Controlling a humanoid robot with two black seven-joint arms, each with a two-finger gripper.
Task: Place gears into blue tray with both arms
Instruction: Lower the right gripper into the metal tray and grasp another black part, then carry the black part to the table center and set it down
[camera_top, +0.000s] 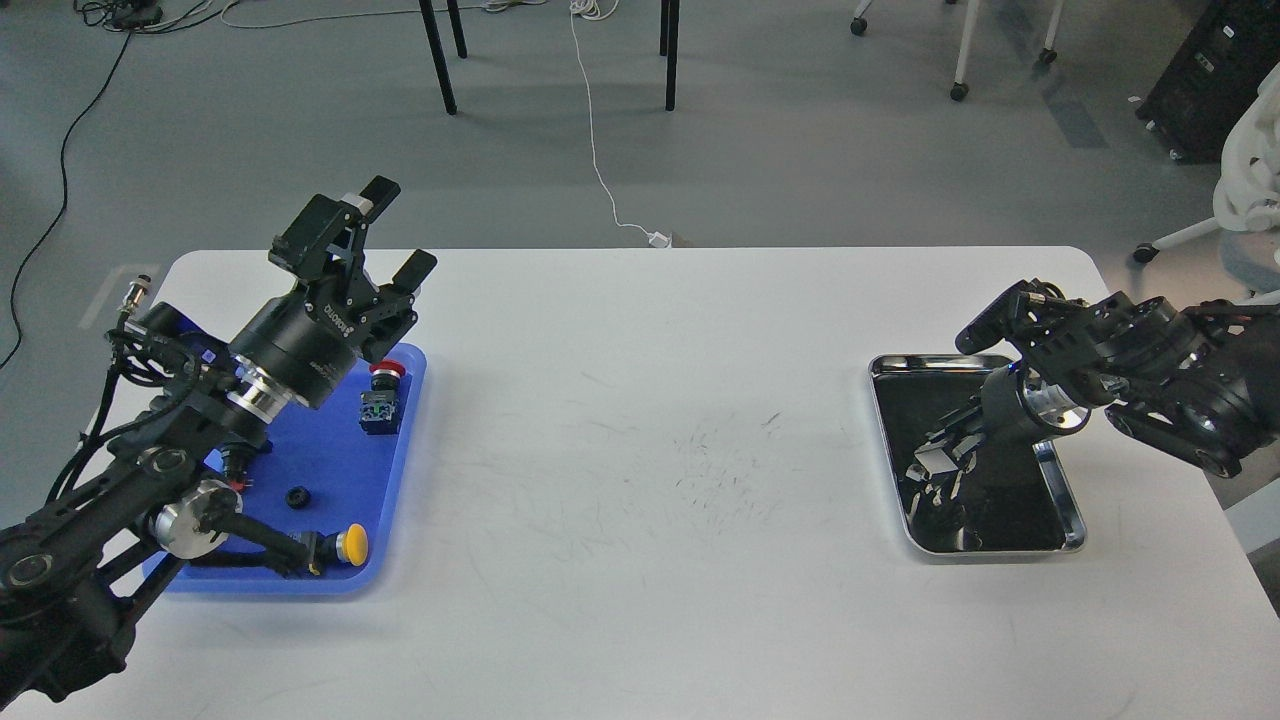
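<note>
One gear (296, 496) shows in the head view, a small black toothed disc lying flat on the floor of the blue tray (395, 470), a little toward the tray's near side and apart from everything else in it. The tray sits at the left end of the white counter (640, 450). Also in it are a red-capped push-button switch (382, 398) near the far right corner and a yellow-capped push-button switch (340, 546) lying on its side by the near rim.

The left hand (385, 228) is raised above the far edge of the blue tray, pointing up and away from the robot, its two fingers spread wide with nothing between them. The gear lies well below and nearer to the robot than this hand, in the open blue floor to the right of the left arm's wrist ring, not touched by any part of the arm.

At the right end of the counter stands a shiny steel tray (1070, 500) with a dark inside. The right hand (935, 462) reaches down into it from the right, its tip low over the tray's dark floor. Against that dark, mirror-like surface the fingers blur into their own reflection, so I cannot tell whether this hand is wide, narrow or gripping something. It is well apart from the blue tray and its gear, with the bare, scuffed middle of the counter between them.
</note>
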